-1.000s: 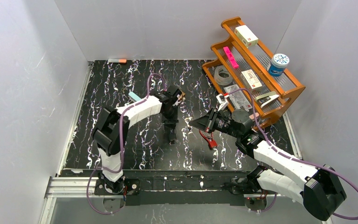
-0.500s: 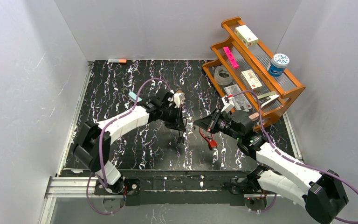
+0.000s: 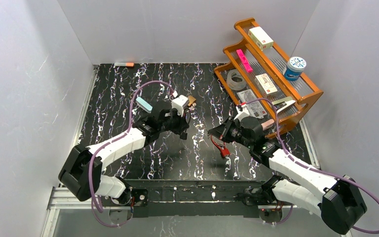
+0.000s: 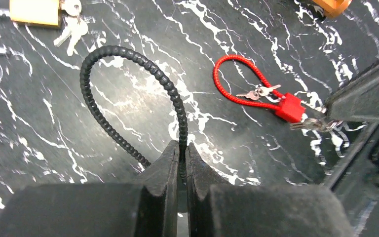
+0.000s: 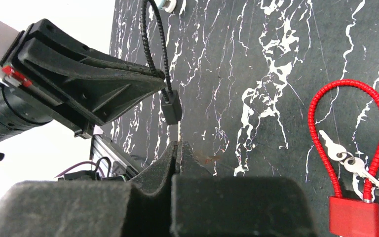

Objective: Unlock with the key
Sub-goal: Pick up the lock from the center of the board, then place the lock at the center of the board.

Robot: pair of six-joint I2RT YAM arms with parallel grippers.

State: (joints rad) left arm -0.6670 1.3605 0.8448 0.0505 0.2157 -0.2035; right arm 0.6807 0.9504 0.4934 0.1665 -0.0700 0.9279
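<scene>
**Grippers.** The left gripper (image 4: 181, 148) is pressed together on the ribbed cable of the black cable lock (image 4: 128, 64), which loops up and away from its fingers. The right gripper (image 5: 177, 148) is also pressed together. In the left wrist view small metal keys hang at its tip, and a thin pale sliver shows between its fingers in its own view. I judge that sliver to be the key (image 4: 310, 124), pinched by its head.

**Location.** The lock is held clear above the middle of the table (image 3: 118, 98), between the two arms. The top view does not resolve it.

**Governing relation.** The lock body (image 5: 170, 106), a small black block, hangs from the cable end just past the left gripper's tip. It lies to the left of the right gripper and close ahead of its fingertips. A small gap appears to remain, but contact cannot be ruled out. Its long axis points roughly back toward the right gripper, nearly in line with the pale sliver. The right arm is the one placed to close this gap. The keyhole face is not visible.

**Condition.** The cable is matt black, beaded and closed into a loop, so the lock appears fastened.

**Other items.** A red cable lock (image 5: 353, 217) with its own keys lies on the table to the right, and a brass padlock (image 4: 34, 11) lies farther off. Neither is touched.
</scene>
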